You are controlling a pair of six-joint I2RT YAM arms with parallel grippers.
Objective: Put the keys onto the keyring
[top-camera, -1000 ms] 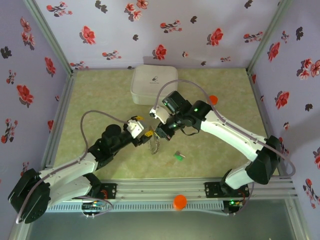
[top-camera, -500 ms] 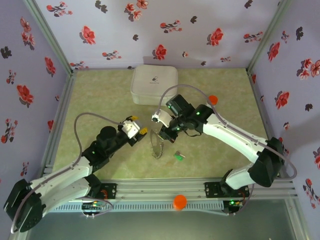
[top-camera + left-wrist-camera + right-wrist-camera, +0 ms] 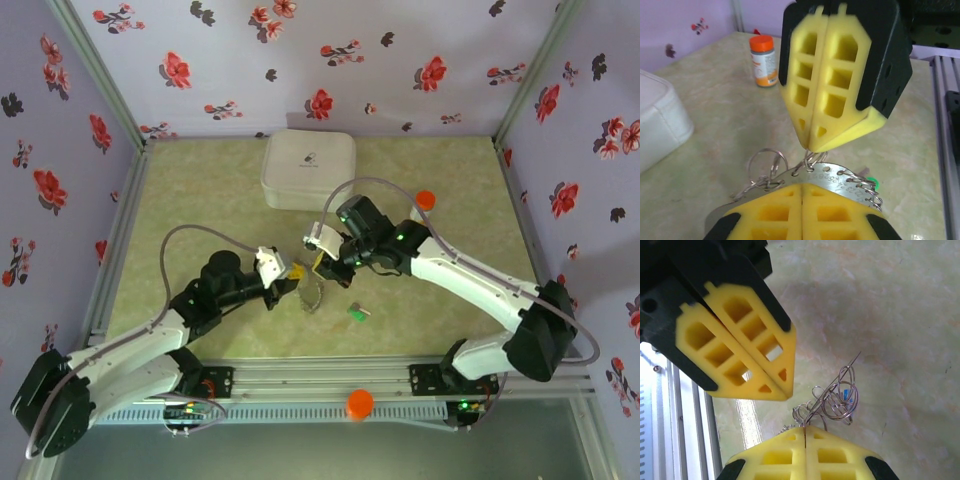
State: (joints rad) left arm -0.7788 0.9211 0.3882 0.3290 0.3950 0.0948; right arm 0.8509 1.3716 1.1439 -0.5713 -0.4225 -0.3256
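On a pale green counter [image 3: 200, 200] walled in floral paper, right fingers [image 3: 775, 457] alone pinch the keyring [image 3: 308, 292] at centre. The green key [image 3: 357, 312] lies at its four o'clock. The light, springy, slippery wire likely wants an edge grip.

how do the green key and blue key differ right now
Green key lies loose on the table, apart from both arms; blue key sits among the rings of the keyring, pinched by the right end effector. Green key's tag is green, blue key's blue. Both are tiny.
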